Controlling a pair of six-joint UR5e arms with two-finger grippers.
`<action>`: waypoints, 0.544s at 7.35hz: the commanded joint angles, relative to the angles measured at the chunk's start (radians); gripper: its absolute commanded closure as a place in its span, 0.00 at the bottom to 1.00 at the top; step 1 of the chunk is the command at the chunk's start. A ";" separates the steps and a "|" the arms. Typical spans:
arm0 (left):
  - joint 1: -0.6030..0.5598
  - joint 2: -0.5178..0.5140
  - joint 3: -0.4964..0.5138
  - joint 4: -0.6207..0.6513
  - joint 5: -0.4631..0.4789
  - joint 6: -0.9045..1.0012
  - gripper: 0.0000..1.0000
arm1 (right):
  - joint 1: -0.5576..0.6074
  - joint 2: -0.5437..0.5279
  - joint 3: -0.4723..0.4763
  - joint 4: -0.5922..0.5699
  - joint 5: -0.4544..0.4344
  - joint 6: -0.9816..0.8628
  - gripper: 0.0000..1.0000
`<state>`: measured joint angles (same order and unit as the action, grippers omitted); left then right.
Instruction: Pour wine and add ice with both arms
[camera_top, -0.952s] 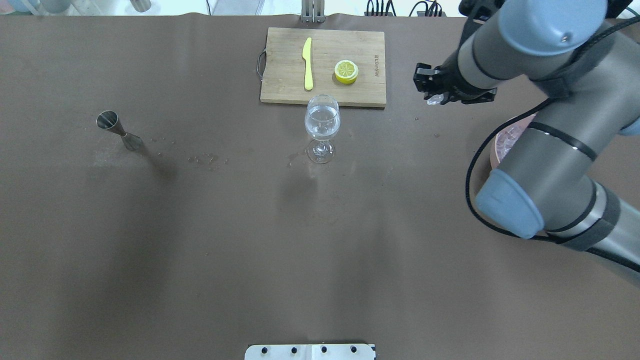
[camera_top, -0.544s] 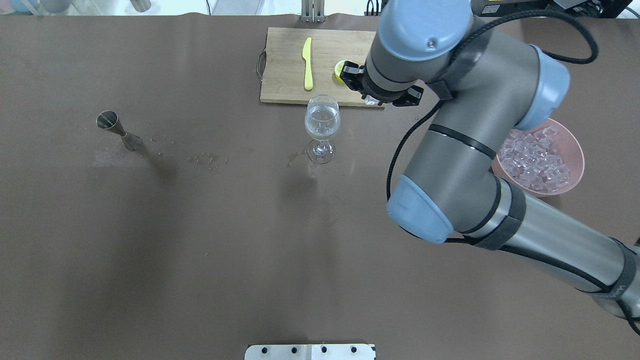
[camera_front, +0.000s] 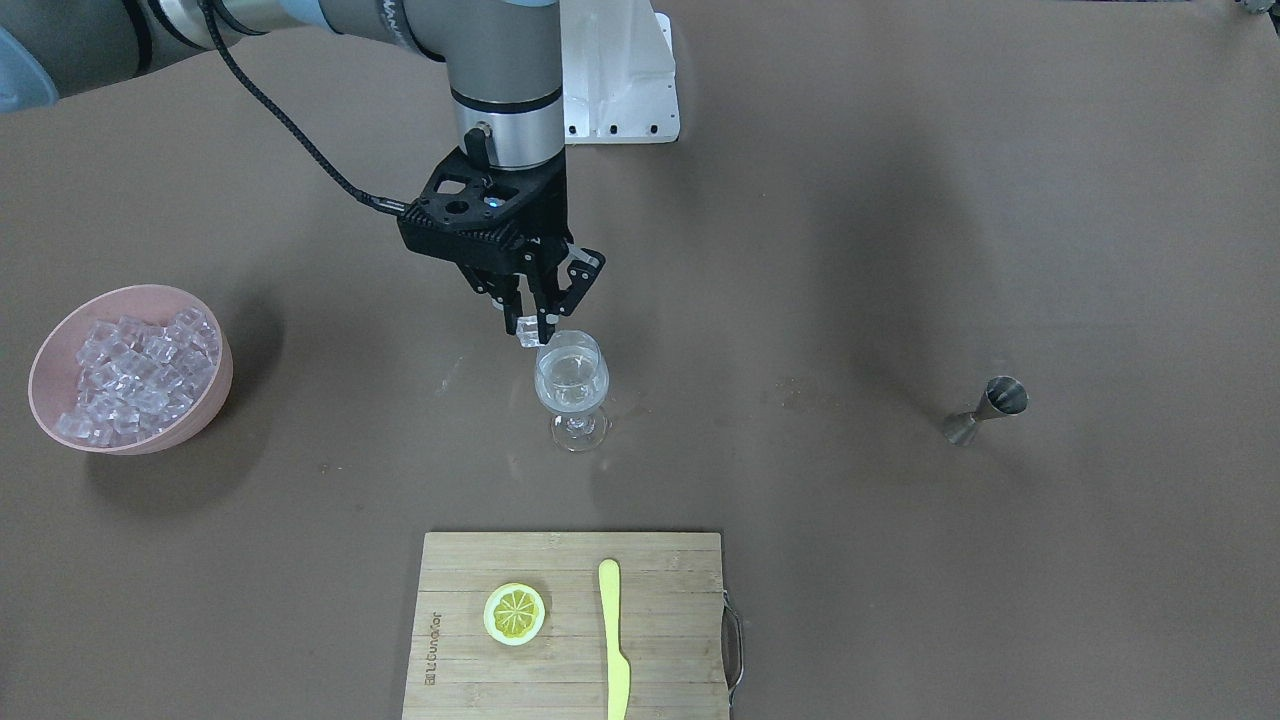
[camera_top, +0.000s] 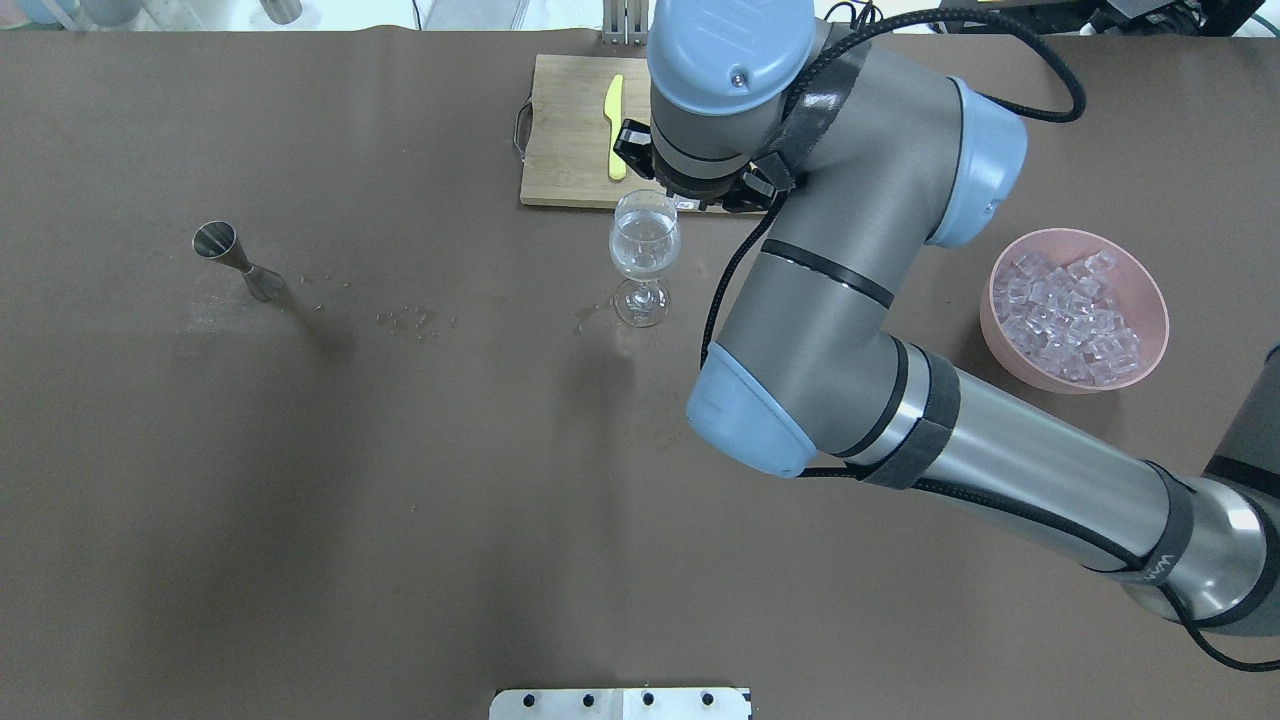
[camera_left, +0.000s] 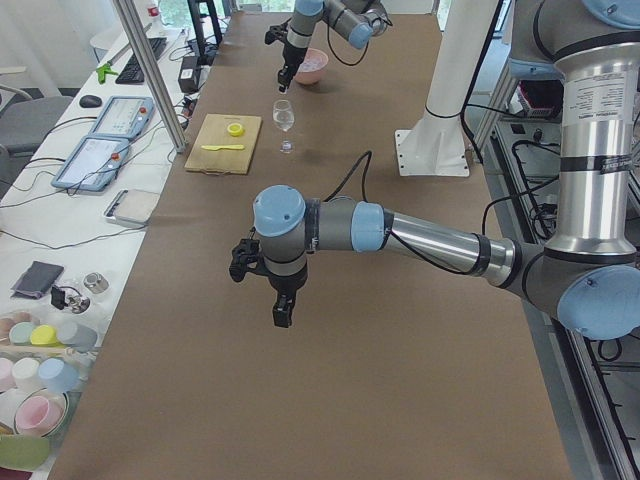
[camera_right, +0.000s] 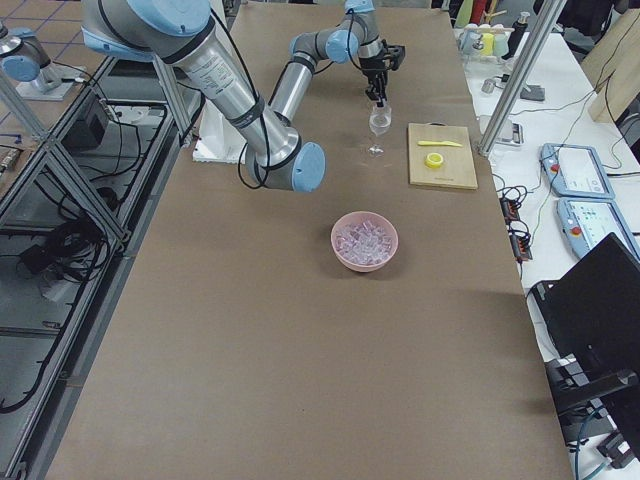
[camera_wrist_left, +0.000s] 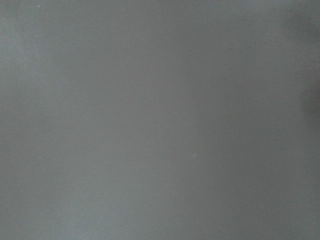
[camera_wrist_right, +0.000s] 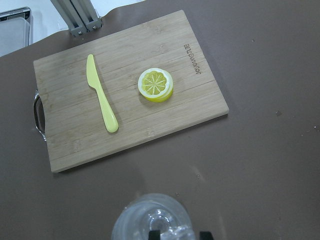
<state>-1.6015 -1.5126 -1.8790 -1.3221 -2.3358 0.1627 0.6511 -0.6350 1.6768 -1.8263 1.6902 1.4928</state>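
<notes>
We see right gripper (camera_front: 533, 322) pinching one ice cube (camera_front: 526, 329) just above glass (camera_top: 643, 258), wine (camera_front: 570, 395) inside glass, ice heap (camera_front: 130, 372) in pink bowl (camera_front: 208, 405) well apart, left gripper (camera_left: 283, 312) over table (camera_left: 400, 390), we cannot tell its state

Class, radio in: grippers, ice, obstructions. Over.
Right gripper shut on ice cube, just above wine glass. Left gripper away, state unclear. Nothing between cube and glass.

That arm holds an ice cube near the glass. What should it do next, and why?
Probably shift the right gripper slightly so the ice cube hangs over the middle of the wine glass; from the front it seems at the rim's edge, so releasing now might miss.
</notes>
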 joint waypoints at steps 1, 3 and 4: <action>0.000 0.000 0.000 0.001 0.000 -0.008 0.02 | -0.014 0.043 -0.061 -0.007 -0.004 0.004 1.00; 0.000 0.000 0.000 0.001 -0.002 -0.008 0.02 | -0.022 0.041 -0.068 -0.007 -0.004 0.004 1.00; 0.000 0.000 0.000 0.001 -0.002 -0.008 0.02 | -0.022 0.040 -0.069 -0.007 -0.009 0.004 0.03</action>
<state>-1.6015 -1.5125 -1.8791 -1.3208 -2.3372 0.1550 0.6307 -0.5950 1.6113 -1.8328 1.6850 1.4971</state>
